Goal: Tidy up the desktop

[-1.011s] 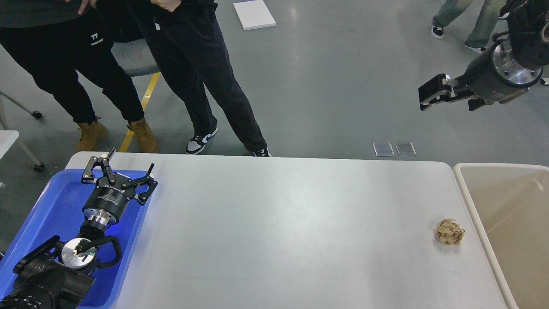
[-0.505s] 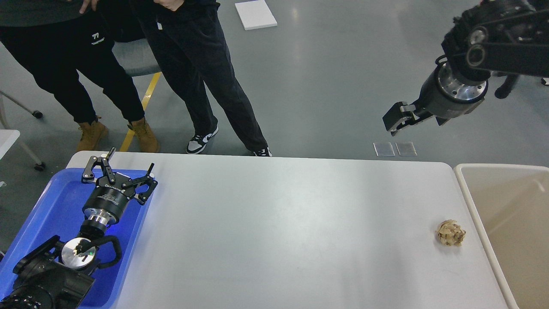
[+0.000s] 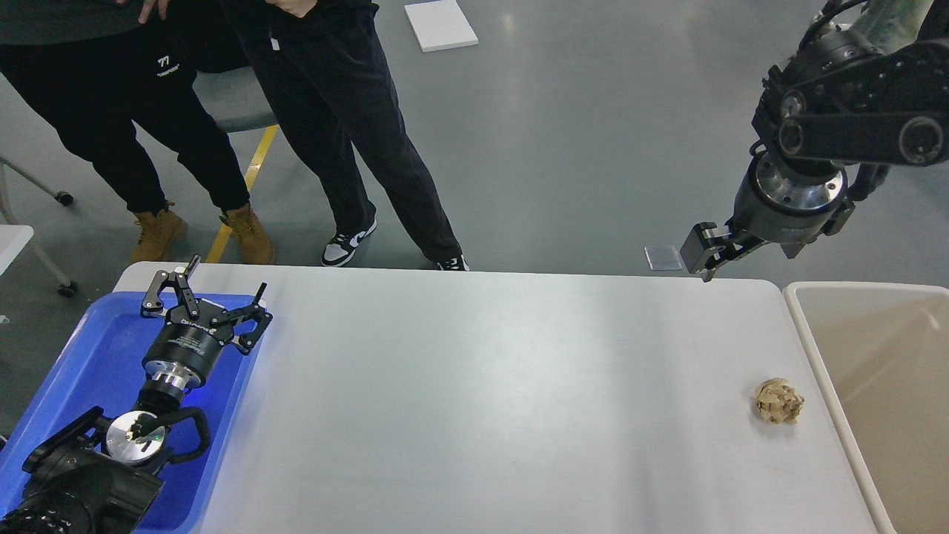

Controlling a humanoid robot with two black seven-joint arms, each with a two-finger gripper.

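The right end effector (image 3: pixel 704 252), aperture unreadable, has dropped toward the worktop's (image 3: pixel 482 386) one-o'clock edge; the left end effector (image 3: pixel 204 293) stays spread, empty.

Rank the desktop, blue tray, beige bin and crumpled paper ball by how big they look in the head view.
1. desktop
2. and 3. blue tray and beige bin: both cut off by the frame edge, so unsure
4. crumpled paper ball

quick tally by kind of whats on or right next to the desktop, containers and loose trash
Blue plastic tray, at the left end of the desktop: 1
Beige rimmed bin, at the right end: 1
Crumpled brown paper ball, loose on the desktop near the bin: 1
Total: 3
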